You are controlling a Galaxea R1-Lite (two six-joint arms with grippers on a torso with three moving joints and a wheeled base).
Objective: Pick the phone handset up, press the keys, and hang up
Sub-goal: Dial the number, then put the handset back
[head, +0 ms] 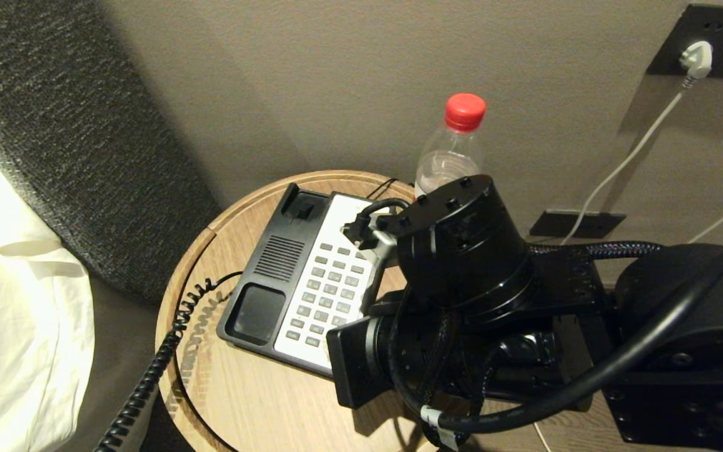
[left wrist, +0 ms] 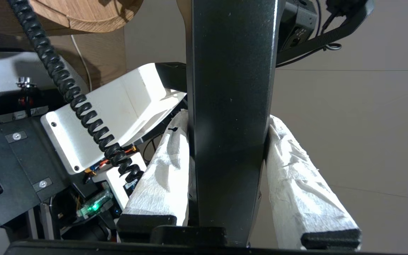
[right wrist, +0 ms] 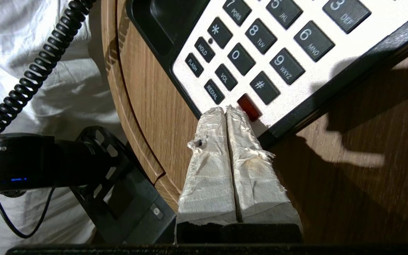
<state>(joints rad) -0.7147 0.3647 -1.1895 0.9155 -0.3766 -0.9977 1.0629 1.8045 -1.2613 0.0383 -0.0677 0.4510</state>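
The phone handset point(left wrist: 230, 106), glossy black, runs between the white-wrapped fingers point(left wrist: 165, 166) of my left gripper point(left wrist: 228, 119), which is shut on it off the table's left side, outside the head view. Its coiled cord point(head: 148, 383) hangs over the table edge. The phone base point(head: 273, 263) lies on the round table with its cradle point(head: 260, 312) empty. My right gripper point(right wrist: 226, 110) is shut, fingers pressed together. Its tips sit over the near corner of the keys point(right wrist: 278, 63), beside the red key point(right wrist: 249, 107). The right arm point(head: 462, 282) hides that corner in the head view.
A clear bottle with a red cap point(head: 452, 147) stands behind the phone by the wall. The round wooden table point(head: 255, 402) has a raised rim. White bedding point(head: 16, 301) and a dark headboard point(head: 66, 125) lie to the left. A white plug and cable point(head: 695, 59) hang at the right.
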